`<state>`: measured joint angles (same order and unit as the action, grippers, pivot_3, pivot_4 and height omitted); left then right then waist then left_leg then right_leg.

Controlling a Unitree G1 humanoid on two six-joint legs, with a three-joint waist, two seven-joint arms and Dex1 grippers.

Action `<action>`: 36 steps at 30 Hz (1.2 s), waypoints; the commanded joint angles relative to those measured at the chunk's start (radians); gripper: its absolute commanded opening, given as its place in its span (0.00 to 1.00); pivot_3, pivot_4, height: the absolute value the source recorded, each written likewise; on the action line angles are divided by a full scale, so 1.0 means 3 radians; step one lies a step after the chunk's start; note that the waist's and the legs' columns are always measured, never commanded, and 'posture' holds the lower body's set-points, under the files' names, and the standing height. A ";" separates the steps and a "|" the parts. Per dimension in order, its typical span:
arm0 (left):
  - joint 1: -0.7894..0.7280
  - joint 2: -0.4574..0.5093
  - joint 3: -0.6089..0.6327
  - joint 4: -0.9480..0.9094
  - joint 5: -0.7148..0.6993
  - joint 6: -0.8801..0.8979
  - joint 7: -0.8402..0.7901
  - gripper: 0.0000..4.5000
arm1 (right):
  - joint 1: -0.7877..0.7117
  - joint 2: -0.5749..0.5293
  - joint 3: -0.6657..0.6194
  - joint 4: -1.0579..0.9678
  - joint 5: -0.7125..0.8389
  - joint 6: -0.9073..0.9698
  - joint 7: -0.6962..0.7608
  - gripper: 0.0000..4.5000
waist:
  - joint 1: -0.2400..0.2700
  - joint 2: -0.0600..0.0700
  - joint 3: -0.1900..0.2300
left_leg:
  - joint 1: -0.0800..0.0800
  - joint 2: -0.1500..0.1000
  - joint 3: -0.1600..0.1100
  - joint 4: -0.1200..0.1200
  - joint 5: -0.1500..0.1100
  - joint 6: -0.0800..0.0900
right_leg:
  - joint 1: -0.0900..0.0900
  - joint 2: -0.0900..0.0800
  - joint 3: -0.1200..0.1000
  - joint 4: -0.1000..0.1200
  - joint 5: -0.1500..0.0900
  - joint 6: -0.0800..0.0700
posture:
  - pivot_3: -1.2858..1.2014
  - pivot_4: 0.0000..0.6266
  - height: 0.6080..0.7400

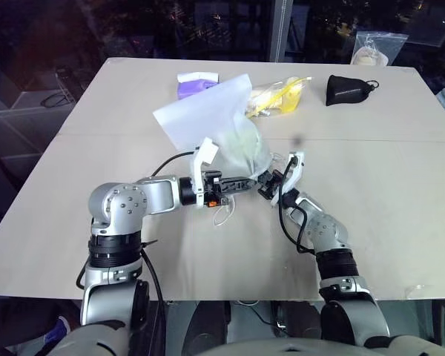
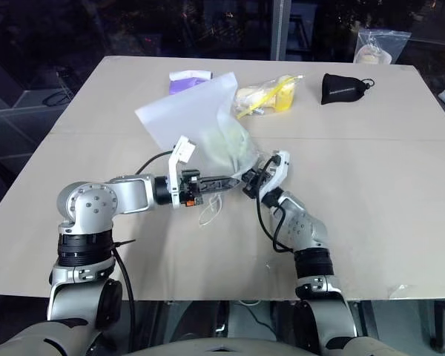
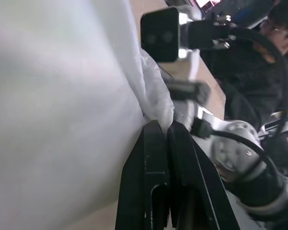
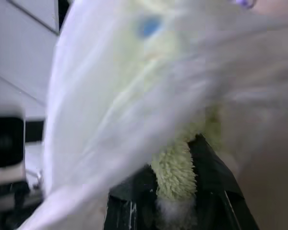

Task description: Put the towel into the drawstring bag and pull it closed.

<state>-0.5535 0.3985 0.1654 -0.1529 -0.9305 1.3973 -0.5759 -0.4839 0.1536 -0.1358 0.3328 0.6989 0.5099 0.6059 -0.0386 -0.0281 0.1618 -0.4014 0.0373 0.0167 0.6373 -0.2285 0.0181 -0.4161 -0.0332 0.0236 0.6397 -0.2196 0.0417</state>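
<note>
The white mesh drawstring bag (image 1: 208, 111) is lifted over the middle of the table, its flat end tilted up and back. The pale green towel (image 1: 248, 144) shows through its bulging lower part. My left gripper (image 1: 256, 180) reaches in from the left and is shut on the bag's gathered mouth, with white fabric (image 3: 62, 120) pinched at its fingertips (image 3: 158, 132). My right gripper (image 1: 272, 182) meets it from the right at the same mouth. In the right wrist view it (image 4: 174, 154) is shut on a fluffy green fold of the towel (image 4: 175, 172). A thin white cord loop (image 1: 222, 215) hangs below the left gripper.
Behind the bag lie a yellow item in clear plastic (image 1: 278, 96) and a purple and white packet (image 1: 196, 83). A small black pouch (image 1: 346, 89) sits back right, and a clear bag (image 1: 374, 48) at the far edge. A person (image 3: 278, 19) appears in the left wrist view.
</note>
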 commanded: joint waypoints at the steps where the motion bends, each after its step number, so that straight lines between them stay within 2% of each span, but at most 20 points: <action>1: 0.0009 -0.0073 0.0057 -0.0187 -0.0199 0.0129 0.0055 0.00 | -0.0270 0.0273 0.0108 0.0179 -0.0042 -0.0193 0.0077 0.00 | -0.0004 -0.0001 0.0000 | 0.0000 0.0000 -0.0001 0.0000 0.0000 0.0000 | 0.0000 0.0000 0.0001 0.0000 0.0000 0.0000 | 0.52 0.24 1.00; 6: 0.0022 -0.0113 0.0098 -0.0210 -0.0237 0.0161 0.0141 0.00 | -0.0342 0.0260 0.0337 0.0412 -0.0356 -0.0489 -0.0027 0.00 | -0.0020 -0.0001 -0.0001 | 0.0012 0.0002 0.0000 0.0000 0.0000 0.0000 | 0.0002 0.0007 0.0005 0.0007 0.0000 0.0000 | 0.52 0.24 1.00; 9: 0.0031 -0.0079 0.0050 -0.0165 -0.0124 0.0019 0.0158 0.00 | -0.0298 0.0129 0.0527 0.0550 -0.0723 -0.0769 -0.0150 0.00 | -0.0020 -0.0001 -0.0001 | 0.0017 0.0003 0.0001 0.0000 0.0000 0.0000 | 0.0003 0.0010 0.0005 0.0010 0.0001 -0.0001 | 0.52 0.24 1.00; 11: 0.0028 -0.0014 -0.0006 -0.0106 -0.0012 -0.0100 0.0125 0.00 | -0.0176 -0.0003 0.0541 0.0453 -0.0790 -0.0831 -0.0125 0.23 | -0.0012 -0.0001 -0.0001 | 0.0018 0.0002 0.0002 0.0001 0.0001 -0.0001 | 0.0005 0.0010 0.0002 0.0010 0.0001 -0.0002 | 0.52 0.24 1.00; 15: 0.0062 0.0155 -0.0198 0.0031 0.0356 -0.0666 -0.0107 0.00 | 0.0107 -0.0247 0.0511 -0.0105 -0.0884 -0.0730 -0.0246 0.64 | 0.0003 -0.0001 -0.0001 | 0.0010 0.0001 0.0001 0.0002 0.0002 -0.0004 | 0.0003 0.0002 0.0002 0.0008 0.0002 -0.0004 | 0.52 0.24 1.00; 16: 0.0059 0.0179 -0.0224 0.0084 0.0413 -0.0793 -0.0178 0.00 | 0.0156 -0.0295 0.0534 -0.0224 -0.0900 -0.0688 -0.0243 0.68 | 0.0006 0.0000 0.0000 | 0.0008 0.0000 0.0000 0.0000 0.0002 -0.0004 | 0.0002 0.0000 0.0004 0.0006 0.0002 -0.0004 | 0.52 0.24 1.00; 17: 0.0029 0.0236 -0.0257 0.0184 0.0473 -0.0870 -0.0253 0.00 | 0.0270 -0.0410 0.0601 -0.0486 -0.0918 -0.0592 -0.0204 0.81 | 0.0010 0.0000 0.0000 | 0.0006 -0.0001 0.0000 -0.0001 0.0002 -0.0005 | 0.0001 -0.0003 0.0005 0.0004 0.0002 -0.0004 | 0.52 0.24 1.00; 22: -0.0203 0.0470 -0.0379 0.0598 0.0706 -0.1170 -0.0600 0.00 | 0.0675 -0.0985 0.0895 -0.1571 -0.1105 -0.0252 -0.0180 0.81 | 0.0020 0.0000 0.0001 | -0.0018 -0.0004 0.0004 -0.0002 0.0002 -0.0005 | -0.0019 -0.0008 0.0004 -0.0002 -0.0001 0.0001 | 0.52 0.24 1.00; 25: -0.0302 0.0654 -0.0526 0.0770 0.0931 -0.1484 -0.0900 0.00 | 0.0604 -0.1180 0.0920 -0.1636 -0.1464 -0.0206 -0.0472 0.81 | -0.0002 0.0000 0.0001 | -0.0042 -0.0005 0.0008 0.0004 0.0002 -0.0005 | -0.0047 -0.0002 0.0005 0.0006 0.0000 0.0001 | 0.52 0.24 1.00; 30: -0.0464 0.0851 -0.0710 0.1067 0.1268 -0.1958 -0.1286 0.00 | 0.0132 -0.1154 0.0887 -0.0997 -0.1791 -0.0328 -0.0757 0.81 | -0.0004 0.0000 0.0002 | -0.0041 0.0002 0.0011 0.0006 0.0003 -0.0005 | -0.0053 0.0012 0.0003 0.0012 0.0001 -0.0002 | 0.52 0.24 1.00; 32: -0.0548 0.0876 -0.0758 0.1193 0.1382 -0.2087 -0.1378 0.00 | -0.0159 -0.1073 0.0934 -0.0516 -0.1866 -0.0459 -0.0715 0.81 | -0.0007 -0.0001 0.0002 | -0.0042 0.0002 0.0010 0.0006 0.0004 -0.0005 | -0.0053 0.0013 0.0001 0.0012 0.0002 -0.0002 | 0.52 0.24 1.00; 36: -0.0652 0.0849 -0.0809 0.1316 0.1538 -0.2266 -0.1489 0.00 | -0.0923 -0.0814 0.0936 0.0853 -0.2080 -0.0894 -0.0836 0.81 | -0.0013 -0.0003 0.0003 | -0.0047 0.0002 0.0016 0.0010 0.0004 -0.0005 | -0.0054 0.0012 0.0006 0.0010 0.0003 -0.0002 | 0.52 0.24 1.00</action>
<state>-0.7287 0.6488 -0.0810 0.2488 -0.4899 0.7549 -1.0012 -0.6856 -0.1072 0.1445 0.4640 0.1043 0.3226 0.3712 -0.0425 -0.0289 0.1629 -0.4161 0.0377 0.0217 0.6402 -0.2274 0.0166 -0.4324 -0.0298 0.0254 0.6423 -0.2187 0.0410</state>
